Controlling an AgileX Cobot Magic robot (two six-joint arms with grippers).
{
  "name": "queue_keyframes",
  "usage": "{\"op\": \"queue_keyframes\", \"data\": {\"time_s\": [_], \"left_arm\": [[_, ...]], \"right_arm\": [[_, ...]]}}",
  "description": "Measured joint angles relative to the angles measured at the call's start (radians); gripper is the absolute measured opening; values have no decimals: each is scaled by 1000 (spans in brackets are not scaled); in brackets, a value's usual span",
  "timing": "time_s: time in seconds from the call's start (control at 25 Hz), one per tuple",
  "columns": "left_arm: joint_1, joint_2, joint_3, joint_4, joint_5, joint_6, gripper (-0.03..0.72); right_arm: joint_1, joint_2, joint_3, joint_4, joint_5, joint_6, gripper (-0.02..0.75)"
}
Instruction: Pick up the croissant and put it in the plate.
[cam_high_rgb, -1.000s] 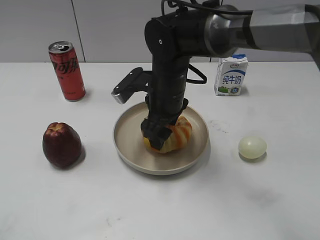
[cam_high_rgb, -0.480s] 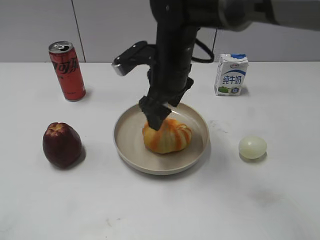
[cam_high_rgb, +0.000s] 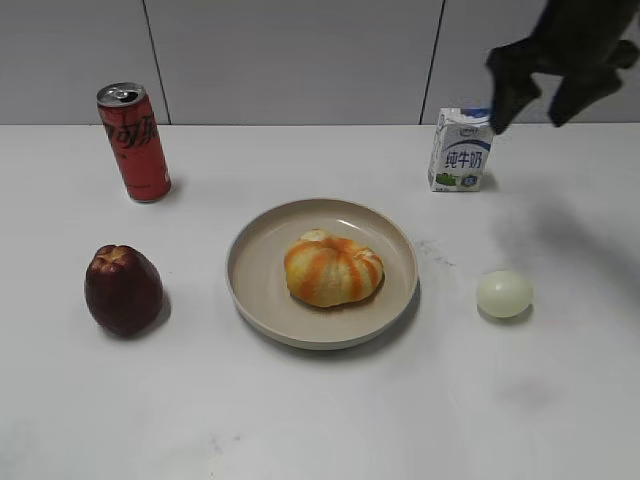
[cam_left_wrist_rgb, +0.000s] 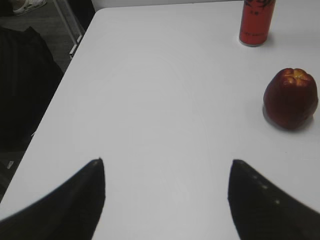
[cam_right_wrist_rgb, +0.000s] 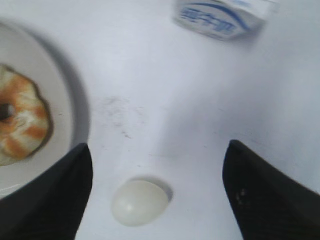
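Note:
The croissant (cam_high_rgb: 333, 269), orange and pale yellow striped, lies in the middle of the beige plate (cam_high_rgb: 258, 275) at the table's centre. It also shows at the left edge of the right wrist view (cam_right_wrist_rgb: 20, 120), inside the plate (cam_right_wrist_rgb: 55, 100). My right gripper (cam_high_rgb: 545, 95) is open and empty, blurred, high at the upper right above the milk carton. In its own view the jaws (cam_right_wrist_rgb: 157, 165) stand wide apart over the bare table with the egg between them. My left gripper (cam_left_wrist_rgb: 167, 172) is open and empty over the table's left part; it is out of the exterior view.
A red cola can (cam_high_rgb: 133, 141) stands at the back left and a dark red fruit (cam_high_rgb: 123, 289) left of the plate. A small milk carton (cam_high_rgb: 461, 150) stands at the back right. A pale egg (cam_high_rgb: 504, 294) lies right of the plate. The table's left edge (cam_left_wrist_rgb: 65, 80) is near the left gripper.
My right gripper has let go of the croissant, risen off the plate and swung up to the far right. The croissant stays in the plate.

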Motion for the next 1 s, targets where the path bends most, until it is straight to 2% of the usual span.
{"op": "queue_keyframes", "data": {"time_s": [0.16,0.24,0.56,0.84,1.0], "left_arm": [[0,0,0,0,0,0,584],[0,0,0,0,0,0,584],[0,0,0,0,0,0,584],[0,0,0,0,0,0,584],[0,0,0,0,0,0,584]], "right_arm": [[-137,-59,24,-4,19,21,593],[-164,-104,63,-7,20,21,592],[-162,-361,350,3,23,21,591],[-162,-662,713,1,26,2,591],[-162,-840,911,0,-20,1,591]]}}
